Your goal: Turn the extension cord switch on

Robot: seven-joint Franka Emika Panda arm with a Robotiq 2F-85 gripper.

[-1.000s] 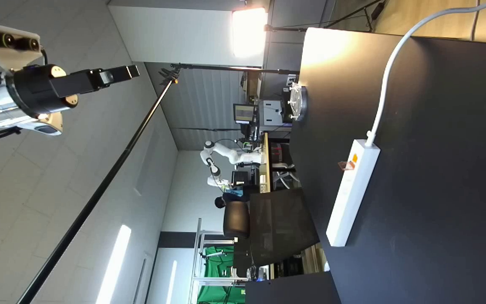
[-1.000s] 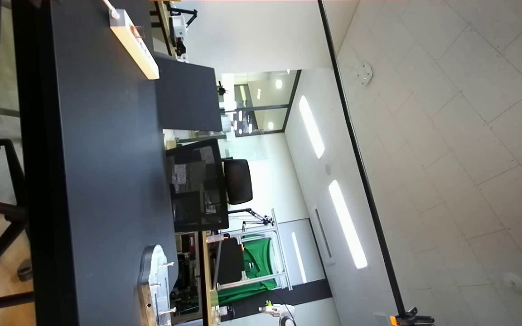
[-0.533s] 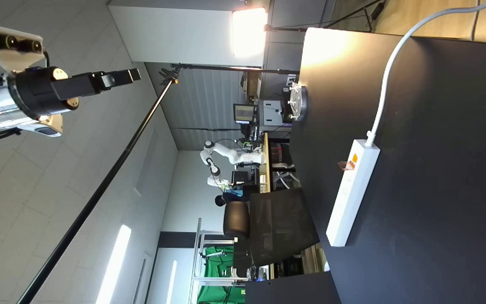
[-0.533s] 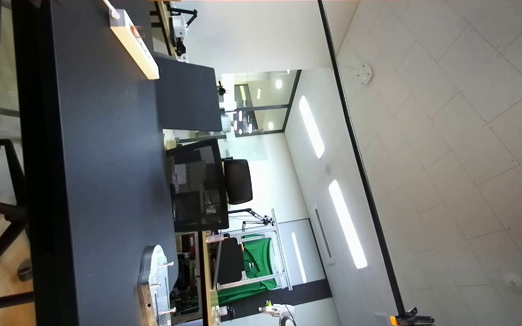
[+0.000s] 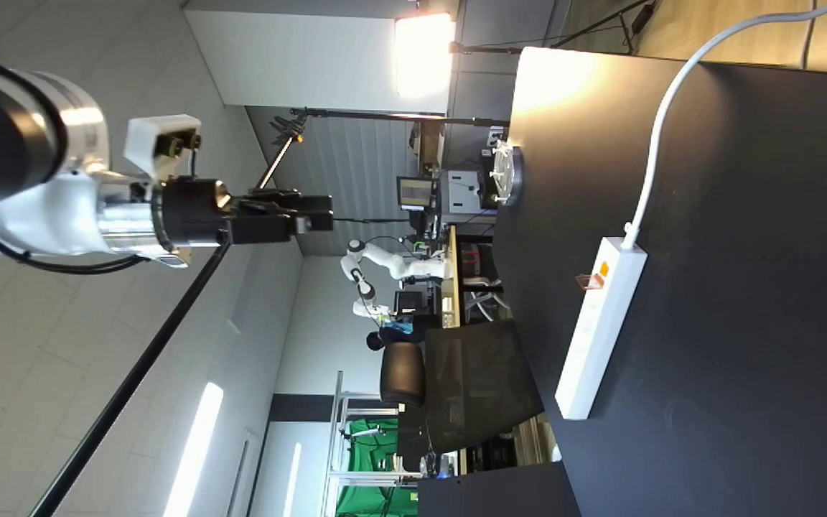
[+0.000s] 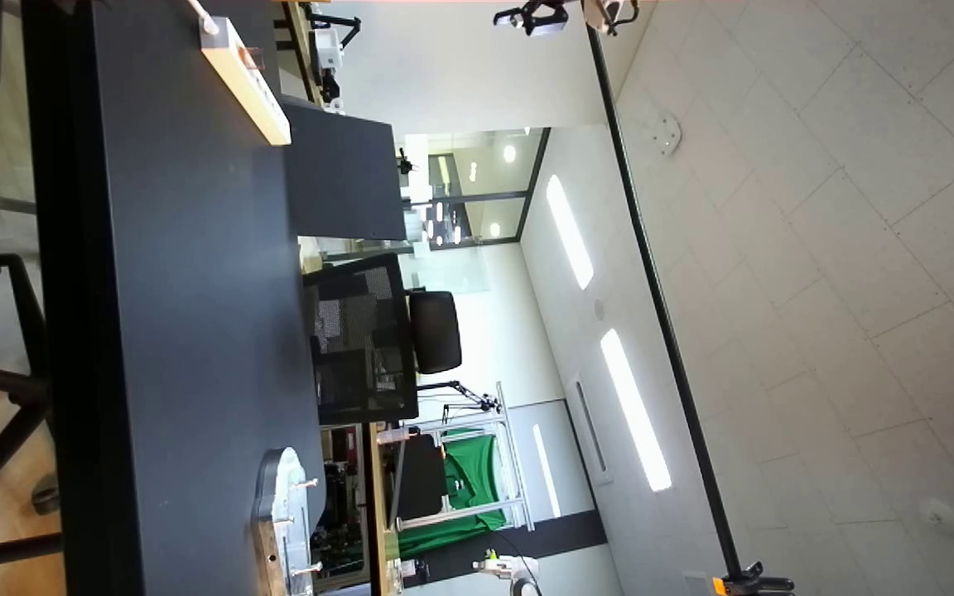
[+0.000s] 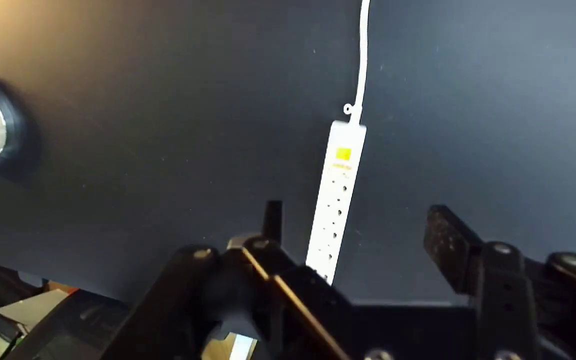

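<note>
One extension cord lay on one counter, one cable leaving its end, one orange switch near that end. One gripper well above, two fingers spread wide apart.

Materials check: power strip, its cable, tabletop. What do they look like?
Power strip: likely hard moulded plastic, smooth white; crisp straight edges, flat faces.
Cable: probably flexible plastic or rubber sheath, smooth; curves without kinks, no visible weave.
Tabletop: dark, satin, perhaps laminate or painted board; glare spreads into a soft patch.
</note>
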